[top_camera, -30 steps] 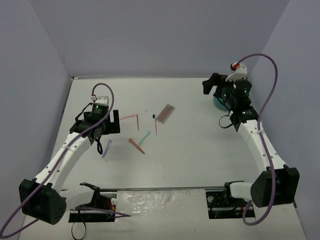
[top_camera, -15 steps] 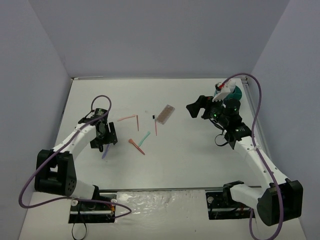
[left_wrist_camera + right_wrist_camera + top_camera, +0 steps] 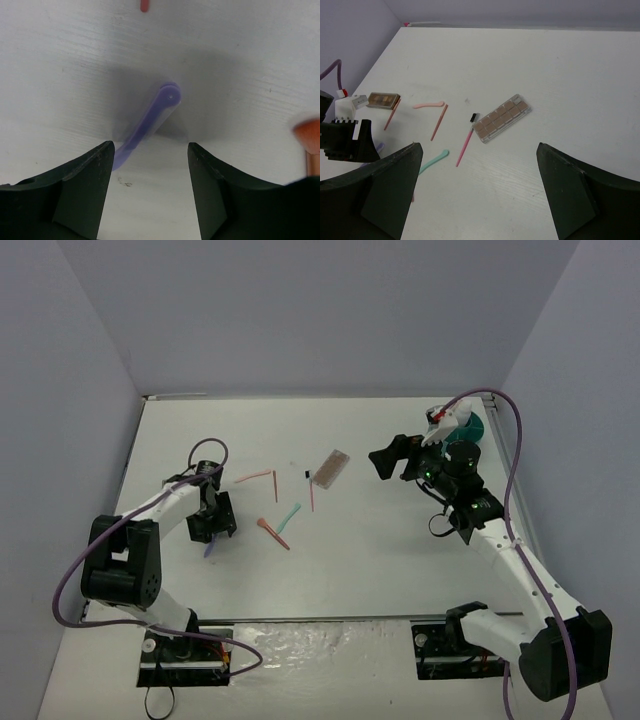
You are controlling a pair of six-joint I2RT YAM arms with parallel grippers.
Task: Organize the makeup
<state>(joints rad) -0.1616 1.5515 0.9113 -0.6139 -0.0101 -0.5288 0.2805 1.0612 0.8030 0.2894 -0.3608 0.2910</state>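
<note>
Left gripper (image 3: 150,172) sat low over the table (image 3: 240,65), fingers apart. The lilac applicator (image 3: 145,127) lay flat between them, and I couldn't tell whether it was touching either one. Right gripper (image 3: 392,458) hung wide open beside the teal tub (image 3: 472,428). I noted a palette (image 3: 501,118), pink brush (image 3: 465,142) and mint applicator (image 3: 432,161) mid-table, with a second palette (image 3: 382,100) near the left arm.

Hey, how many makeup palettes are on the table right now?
2. One palette lies mid-table beside the pink brush. The second palette lies farther left and shows only in the right wrist view. Others could be hidden from view.
</note>
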